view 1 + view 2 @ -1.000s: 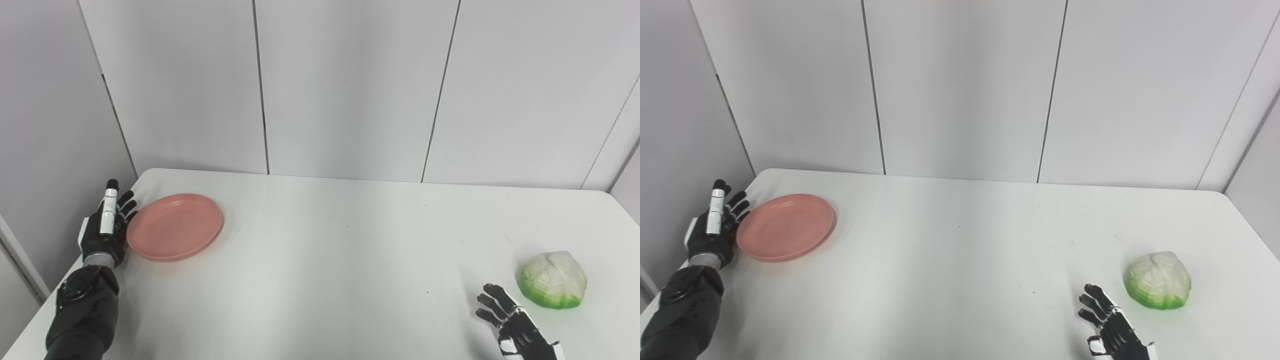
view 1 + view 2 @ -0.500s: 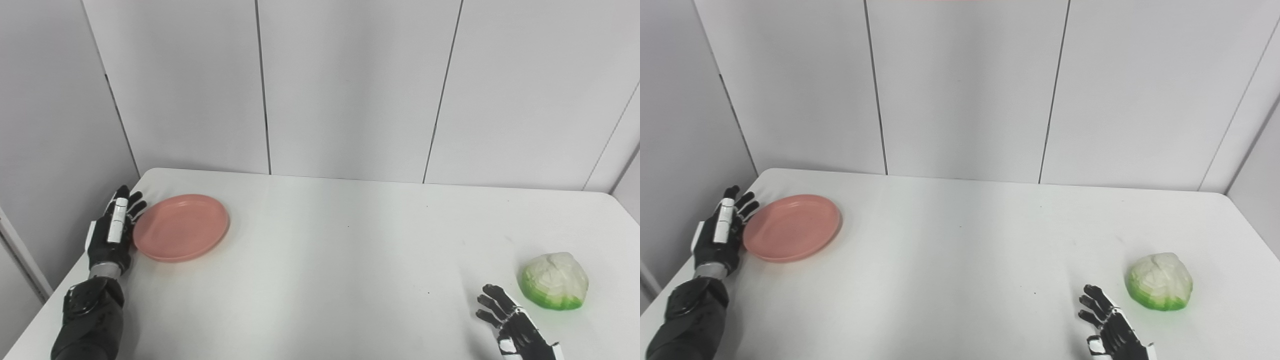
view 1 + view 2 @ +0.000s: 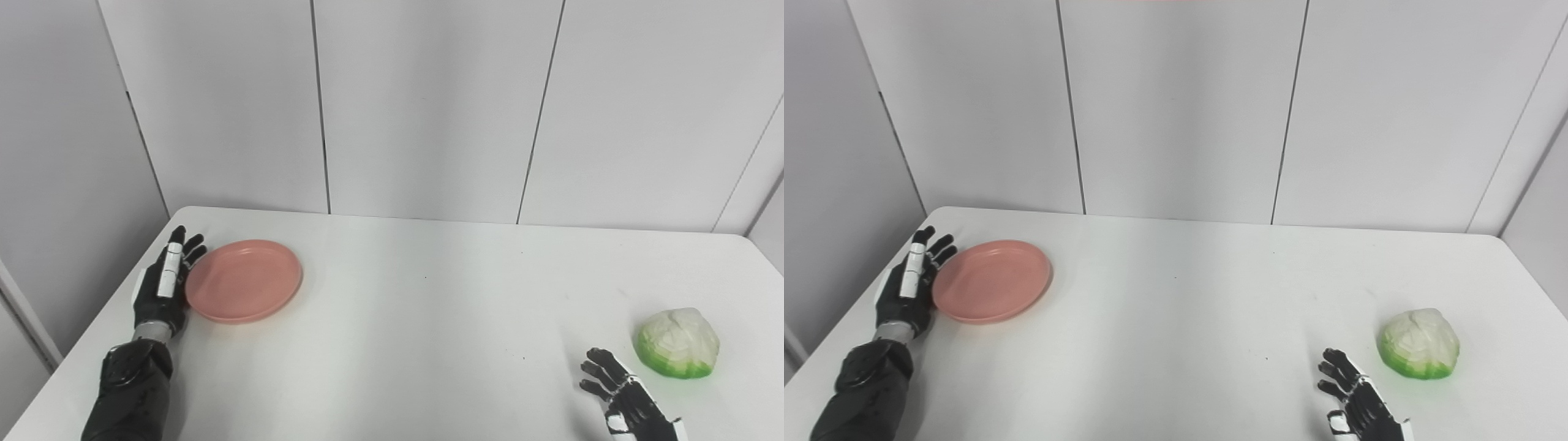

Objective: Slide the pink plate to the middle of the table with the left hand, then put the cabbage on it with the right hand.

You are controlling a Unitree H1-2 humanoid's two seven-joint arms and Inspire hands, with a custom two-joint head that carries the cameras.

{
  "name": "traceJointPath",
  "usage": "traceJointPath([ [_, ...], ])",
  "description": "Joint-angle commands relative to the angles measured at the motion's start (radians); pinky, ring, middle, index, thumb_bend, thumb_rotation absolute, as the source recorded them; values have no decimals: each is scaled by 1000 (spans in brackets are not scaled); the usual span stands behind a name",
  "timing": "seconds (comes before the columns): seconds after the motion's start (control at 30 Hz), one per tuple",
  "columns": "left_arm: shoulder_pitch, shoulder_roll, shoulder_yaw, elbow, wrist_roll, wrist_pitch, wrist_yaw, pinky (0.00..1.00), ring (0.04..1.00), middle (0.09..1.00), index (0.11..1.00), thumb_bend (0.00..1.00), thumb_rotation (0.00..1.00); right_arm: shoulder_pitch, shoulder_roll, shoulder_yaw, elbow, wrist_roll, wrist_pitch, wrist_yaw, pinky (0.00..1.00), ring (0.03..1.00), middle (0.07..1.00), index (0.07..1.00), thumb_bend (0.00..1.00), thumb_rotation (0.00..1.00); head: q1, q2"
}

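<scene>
A round pink plate (image 3: 244,280) lies flat on the white table (image 3: 404,318) near its far left corner. My left hand (image 3: 163,286) stands edge-on against the plate's left rim, fingers straight and apart, holding nothing. A white and green cabbage (image 3: 677,342) rests near the table's right side. My right hand (image 3: 625,402) hovers at the bottom right, a little left of and nearer than the cabbage, fingers spread and empty; its wrist is cut off by the picture's edge.
Grey wall panels (image 3: 429,104) rise right behind the table's far edge. The table's left edge (image 3: 92,331) runs close beside my left arm. Bare tabletop lies between the plate and the cabbage.
My left hand has pushed the pink plate to the right, away from the table's left edge. The right hand and cabbage have stayed in place.
</scene>
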Motion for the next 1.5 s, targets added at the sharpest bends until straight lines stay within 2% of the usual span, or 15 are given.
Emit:
traceJointPath([
  [0.0, -24, 1, -8, -39, 10, 25, 2, 817, 867, 854, 919, 893, 789, 14, 15, 22, 0, -8, 21, 4, 766, 817, 843, 801, 725, 842, -1, 3],
  [0.17, -33, -22, 1, -96, -21, 102, -1, 859, 879, 861, 908, 928, 764, 17, 13, 26, -7, -13, 20, 2, 770, 819, 845, 804, 718, 839, -2, 6],
  [0.33, -28, -48, -18, -161, -6, 152, 2, 888, 897, 892, 942, 917, 803, 17, 15, 28, -8, -18, 16, 0, 761, 812, 838, 798, 716, 840, -10, 8],
  [0.47, -13, -74, -32, -212, 9, 175, 12, 875, 894, 884, 932, 902, 813, 17, 15, 30, -9, -21, 19, -3, 767, 816, 841, 803, 722, 843, -10, 8],
  [0.67, 6, -116, -67, -262, 44, 186, 27, 851, 874, 863, 906, 934, 806, 15, 12, 34, -7, -22, 15, -2, 763, 815, 840, 803, 705, 849, -12, 10],
  [0.8, 9, -134, -89, -279, 64, 206, 34, 883, 877, 878, 927, 956, 856, 15, 16, 36, -10, -24, 16, -5, 760, 814, 838, 801, 699, 844, -20, 16],
  [0.97, 27, -176, -119, -347, 70, 278, 46, 893, 882, 875, 924, 974, 858, 14, 23, 43, -18, -29, 24, -7, 760, 815, 846, 806, 698, 843, -53, 23],
  [1.17, 42, -213, -150, -391, 85, 323, 54, 939, 897, 881, 910, 1000, 879, 6, 33, 54, -20, -54, 37, -20, 760, 818, 853, 817, 716, 856, -90, 33],
  [1.3, 48, -237, -151, -420, 79, 352, 63, 914, 885, 870, 896, 1000, 877, 1, 44, 62, -17, -73, 38, -32, 759, 816, 851, 817, 717, 857, -125, 41],
  [1.47, 83, -301, -134, -533, 19, 446, 72, 934, 903, 887, 911, 988, 916, -9, 66, 81, -13, -112, 43, -61, 758, 817, 855, 809, 715, 863, -185, 50],
])
